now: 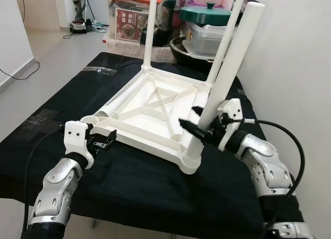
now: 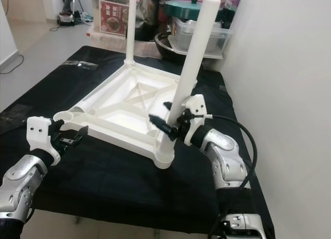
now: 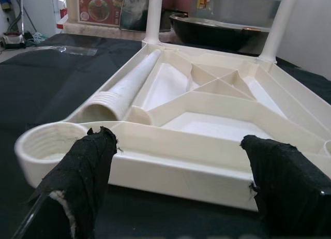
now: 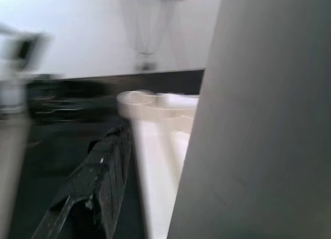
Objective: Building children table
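The black-covered bench point(image 1: 62, 99) carries the whole job. The tabletop point(image 1: 155, 112), white plastic, lies on it upside down near the right edge, ribbed underside up, so that the leg sockets face upward for assembly.

Three legs stand in corner sockets. The near-right leg point(image 1: 227, 73) leans slightly and rises from the corner closest to the bench's front edge. The two far legs point(image 1: 148, 32) stand at the rear corners; the far-left one's upper end is cut off by the frame in the eye views.

A fourth leg point(image 3: 129, 86) lies loose inside the tabletop along its left rib, threaded end toward the empty socket point(image 3: 49, 146) at the near-left corner. Judged from this layout, that leg is the last part to fit.

The right gripper point(image 1: 199, 129) is open around the near-right leg low down, just above its socket, probably to seat or turn it. The right wrist view is blurred; one black finger and the pale leg can be made out, with a gap between them.

The left gripper point(image 1: 101, 142) has its fingers point(image 3: 88, 166) spread apart, holding nothing. It sits at the near-left corner, just in front of the empty socket, apparently ready to steady the tabletop or reach the loose leg.

Storage boxes and pots point(image 1: 207, 21) crowd the floor beyond the bench's rear edge.
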`<state>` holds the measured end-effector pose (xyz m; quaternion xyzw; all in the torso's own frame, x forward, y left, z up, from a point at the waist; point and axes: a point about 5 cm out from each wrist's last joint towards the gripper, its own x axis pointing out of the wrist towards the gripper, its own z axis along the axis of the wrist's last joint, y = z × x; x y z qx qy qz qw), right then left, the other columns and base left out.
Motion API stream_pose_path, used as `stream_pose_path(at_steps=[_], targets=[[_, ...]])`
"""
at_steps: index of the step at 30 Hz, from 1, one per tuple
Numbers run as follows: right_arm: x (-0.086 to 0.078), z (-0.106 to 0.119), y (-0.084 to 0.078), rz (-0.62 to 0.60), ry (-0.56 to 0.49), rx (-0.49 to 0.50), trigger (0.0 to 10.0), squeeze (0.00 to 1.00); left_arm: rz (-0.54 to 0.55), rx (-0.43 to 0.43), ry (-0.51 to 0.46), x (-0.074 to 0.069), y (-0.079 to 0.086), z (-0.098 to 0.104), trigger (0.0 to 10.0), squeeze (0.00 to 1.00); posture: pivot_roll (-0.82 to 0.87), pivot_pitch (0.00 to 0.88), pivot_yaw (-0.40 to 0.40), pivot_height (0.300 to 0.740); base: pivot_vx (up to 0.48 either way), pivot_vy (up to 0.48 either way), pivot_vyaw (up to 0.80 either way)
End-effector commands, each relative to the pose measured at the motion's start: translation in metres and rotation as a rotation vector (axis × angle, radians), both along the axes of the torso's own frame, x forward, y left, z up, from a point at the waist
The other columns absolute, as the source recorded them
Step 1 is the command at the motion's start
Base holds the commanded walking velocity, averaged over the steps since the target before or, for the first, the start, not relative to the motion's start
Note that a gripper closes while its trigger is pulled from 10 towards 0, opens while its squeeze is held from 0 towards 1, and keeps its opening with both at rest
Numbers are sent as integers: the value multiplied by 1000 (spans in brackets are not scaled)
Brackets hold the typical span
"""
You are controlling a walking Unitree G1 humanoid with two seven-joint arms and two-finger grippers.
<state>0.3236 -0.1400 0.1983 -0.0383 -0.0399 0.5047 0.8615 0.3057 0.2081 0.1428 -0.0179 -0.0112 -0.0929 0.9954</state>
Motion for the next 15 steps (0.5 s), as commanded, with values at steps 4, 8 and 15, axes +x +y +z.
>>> stream_pose_path(at_steps=[4,8,15], targets=[[-8,-9,28,174,27,11,2039,0,-4,-8,11,2,-5,-4,10000,0,132,0,-190,740,0,0,0],[11,-22,28,-97,49,-18,0,0,-3,-9,10,0,-4,-4,10000,0,127,0,-184,740,0,0,0],[31,-57,-33,-1036,244,-66,0,0,-9,-10,6,0,-5,-3,10000,0,112,0,-176,740,0,0,0]])
